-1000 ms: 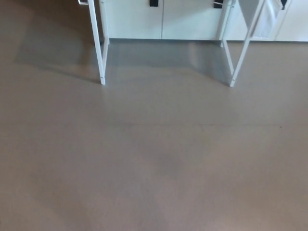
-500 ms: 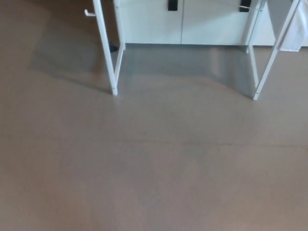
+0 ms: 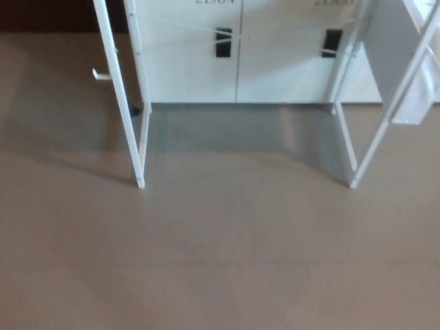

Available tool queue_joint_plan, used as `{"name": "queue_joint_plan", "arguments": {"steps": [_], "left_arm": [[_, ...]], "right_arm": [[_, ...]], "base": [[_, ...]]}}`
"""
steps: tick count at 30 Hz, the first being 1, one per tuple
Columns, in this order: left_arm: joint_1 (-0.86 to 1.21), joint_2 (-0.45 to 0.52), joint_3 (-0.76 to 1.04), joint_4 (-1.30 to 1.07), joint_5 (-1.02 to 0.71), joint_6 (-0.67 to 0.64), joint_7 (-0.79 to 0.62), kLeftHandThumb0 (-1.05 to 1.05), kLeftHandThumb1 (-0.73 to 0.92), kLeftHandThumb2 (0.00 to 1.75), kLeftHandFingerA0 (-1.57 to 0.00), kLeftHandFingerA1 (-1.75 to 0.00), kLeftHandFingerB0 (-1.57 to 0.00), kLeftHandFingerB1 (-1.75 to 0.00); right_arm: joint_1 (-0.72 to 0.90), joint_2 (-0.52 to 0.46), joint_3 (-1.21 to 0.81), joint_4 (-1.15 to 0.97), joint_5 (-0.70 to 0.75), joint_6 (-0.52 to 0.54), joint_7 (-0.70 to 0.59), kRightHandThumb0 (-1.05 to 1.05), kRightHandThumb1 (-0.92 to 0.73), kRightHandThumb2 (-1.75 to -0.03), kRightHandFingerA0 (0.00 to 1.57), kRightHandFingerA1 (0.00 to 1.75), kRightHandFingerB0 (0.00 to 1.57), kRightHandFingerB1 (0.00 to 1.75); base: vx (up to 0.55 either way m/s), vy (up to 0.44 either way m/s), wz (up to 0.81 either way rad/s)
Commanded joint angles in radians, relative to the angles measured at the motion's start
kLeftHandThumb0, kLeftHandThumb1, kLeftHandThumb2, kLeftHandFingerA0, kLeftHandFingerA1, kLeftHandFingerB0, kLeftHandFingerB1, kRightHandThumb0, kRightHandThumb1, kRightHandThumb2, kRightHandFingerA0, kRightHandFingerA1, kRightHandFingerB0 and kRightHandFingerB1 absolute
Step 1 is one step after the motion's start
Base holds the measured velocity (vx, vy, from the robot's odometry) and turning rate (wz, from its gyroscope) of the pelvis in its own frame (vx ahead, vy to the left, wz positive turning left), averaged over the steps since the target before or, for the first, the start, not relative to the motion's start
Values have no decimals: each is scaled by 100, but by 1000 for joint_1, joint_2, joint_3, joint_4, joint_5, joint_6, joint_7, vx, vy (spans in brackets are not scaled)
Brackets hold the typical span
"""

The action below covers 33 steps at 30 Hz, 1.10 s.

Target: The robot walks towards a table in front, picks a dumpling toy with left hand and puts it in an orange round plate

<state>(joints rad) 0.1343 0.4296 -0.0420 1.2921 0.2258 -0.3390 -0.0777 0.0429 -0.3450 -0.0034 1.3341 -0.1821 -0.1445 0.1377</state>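
Head view looks down on a grey-brown floor [image 3: 220, 261]. At upper left a white table leg [image 3: 124, 103] slants down to the floor, with a second white leg [image 3: 364, 151] at the right. Between them, along the top, stand white cabinet doors [image 3: 234, 62] with black handles [image 3: 223, 42]. Neither robot hand shows; the dumpling toy and the orange plate are out of frame.

We see open floor [image 3: 220, 261] across the near and middle field | obstacles: white table legs [image 3: 130, 117] at left and [image 3: 364, 144] at right | white cabinet [image 3: 234, 62] closes the gap behind them | bare floor between the legs.
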Motion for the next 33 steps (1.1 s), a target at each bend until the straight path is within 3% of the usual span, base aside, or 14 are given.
{"name": "queue_joint_plan", "arguments": {"steps": [1,2,9,19,20,21,22,26,33], "left_arm": [[-7,6,4,2,-6,-9,-13,-32,64,59,-67,-61,-30,-31],[-7,6,5,2,-7,-11,-17,-31,63,59,-69,-62,-29,-31],[-12,7,2,5,-2,-3,-23,-33,62,58,-68,-62,-29,-31],[2,6,-6,4,4,-3,-9,-34,63,60,-70,-62,-28,-31],[3,5,-3,5,0,-7,-13,-24,44,93,-64,-74,-13,-49],[4,5,2,7,-6,-11,-20,-24,44,93,-64,-74,-13,-49],[5,5,0,7,-4,-12,-16,-34,63,59,-70,-60,-27,-31],[14,5,1,4,-5,-12,-18,-33,61,58,-77,-69,-28,-30],[34,7,-6,-8,7,-29,7,-34,66,61,-71,-64,-29,-31]], "right_arm": [[-13,-7,-5,0,4,4,10,-48,-56,-87,57,60,35,49],[-14,-6,-7,0,6,8,15,-42,-69,-61,64,48,43,36],[-15,-3,3,0,-5,7,23,-41,-71,-62,64,48,47,38],[-14,-5,13,-4,-13,4,25,-41,-72,-62,63,50,46,38],[-15,-5,14,-4,-13,5,24,-41,-71,-62,64,50,47,39],[-18,-6,15,-4,-13,8,23,-41,-71,-62,64,50,47,39],[-19,-5,15,-3,-11,12,24,-41,-72,-62,64,49,49,39],[-18,-3,16,2,-9,17,23,-41,-72,-62,64,48,49,39],[-16,2,9,1,-4,16,18,-40,-70,-61,65,49,49,39]], "base": [[536,-145,48],[525,-170,-38],[433,-118,27],[454,166,-32],[546,252,-38],[524,248,-3],[508,237,-7],[241,66,8],[229,-97,8]]}}
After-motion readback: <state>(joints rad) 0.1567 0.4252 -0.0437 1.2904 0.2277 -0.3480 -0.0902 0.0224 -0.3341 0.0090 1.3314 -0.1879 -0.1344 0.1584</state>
